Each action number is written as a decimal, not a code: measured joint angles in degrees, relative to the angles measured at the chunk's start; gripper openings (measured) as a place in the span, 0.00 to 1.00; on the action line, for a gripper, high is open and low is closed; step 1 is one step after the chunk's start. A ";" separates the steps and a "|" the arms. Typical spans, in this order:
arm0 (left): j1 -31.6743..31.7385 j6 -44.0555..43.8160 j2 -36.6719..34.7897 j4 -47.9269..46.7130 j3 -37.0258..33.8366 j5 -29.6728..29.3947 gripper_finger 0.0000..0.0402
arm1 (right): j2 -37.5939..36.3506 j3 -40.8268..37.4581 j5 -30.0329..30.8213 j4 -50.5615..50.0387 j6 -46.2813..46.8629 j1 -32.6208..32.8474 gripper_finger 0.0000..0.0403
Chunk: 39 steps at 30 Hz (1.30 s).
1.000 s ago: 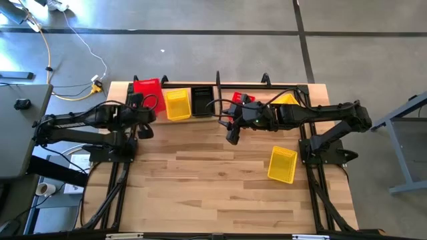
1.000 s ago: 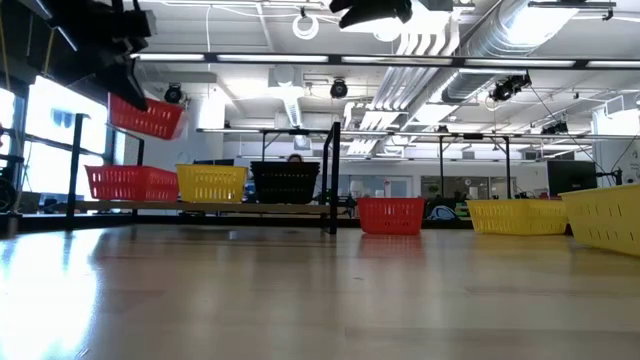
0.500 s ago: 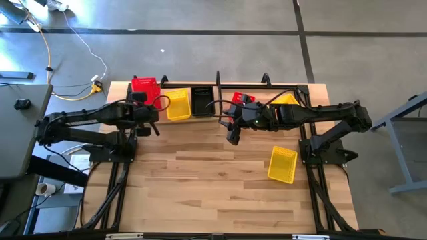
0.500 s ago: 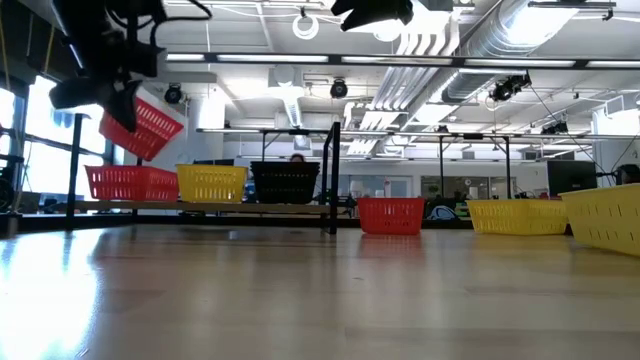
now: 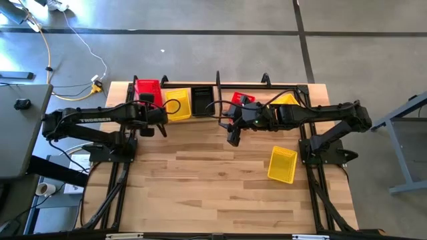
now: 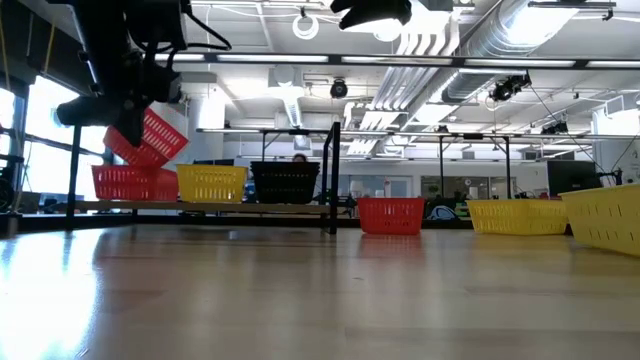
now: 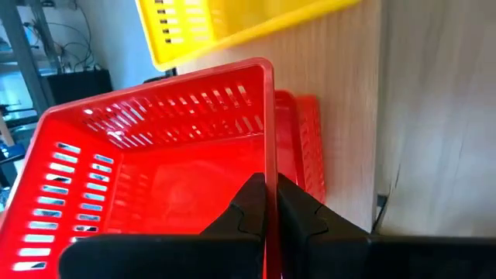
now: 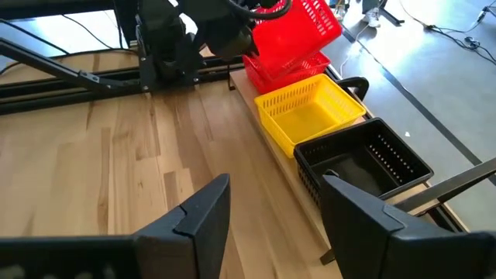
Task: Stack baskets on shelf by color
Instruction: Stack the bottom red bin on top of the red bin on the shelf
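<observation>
Nearest in the left wrist view, the left gripper [image 7: 265, 203] has its jaws pinched on the rim of a tilted red basket [image 7: 155, 155]. Just beyond, a second red basket [image 6: 132, 182] sits on the shelf [image 6: 200, 206] beside a yellow basket [image 6: 211, 182]. Probably best if the held basket gets levelled and squared up first, so it nests cleanly. The right gripper [image 8: 263, 217] is parked over the table with jaws spread, empty.

Tilted red basket [image 6: 147, 137] above shelved red basket [image 6: 133, 183], on shelf [image 6: 210, 206]
</observation>
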 joint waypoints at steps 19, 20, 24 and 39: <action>-0.02 -0.01 -2.14 3.85 0.00 6.58 0.00 | 0.00 0.00 0.02 -0.02 0.01 0.01 0.45; 0.00 -0.28 -2.79 3.85 0.00 6.79 0.00 | 0.00 0.00 0.00 -0.02 0.02 0.00 0.45; -0.01 -1.57 -6.37 3.85 0.00 8.39 0.00 | 0.00 0.00 0.02 -0.02 0.01 -0.01 0.45; 0.64 -7.87 -11.34 3.91 -0.44 11.39 0.00 | 0.00 0.00 -0.67 -0.02 0.17 0.40 0.45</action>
